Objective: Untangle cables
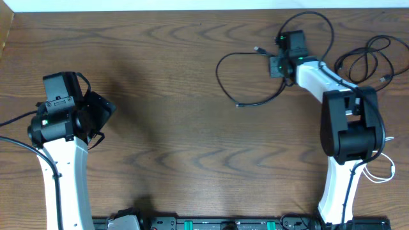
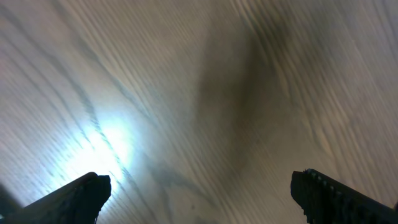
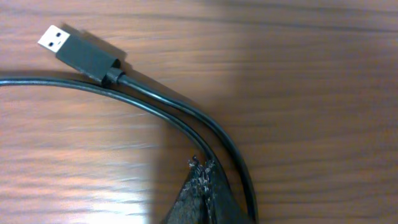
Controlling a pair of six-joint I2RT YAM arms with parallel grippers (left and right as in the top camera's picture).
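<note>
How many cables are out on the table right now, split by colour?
Black cables: 2 (a loose loop and a bundle at far right)
White cables: 1 (near right, partly hidden)
Total: 3

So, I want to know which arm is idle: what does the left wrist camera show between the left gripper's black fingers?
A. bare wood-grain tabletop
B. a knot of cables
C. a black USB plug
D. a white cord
A: the left gripper is open over bare brown wood-grain tabletop, with no cord in its view; the black USB plug with its silver tip shows in the right wrist and overhead views.
</note>
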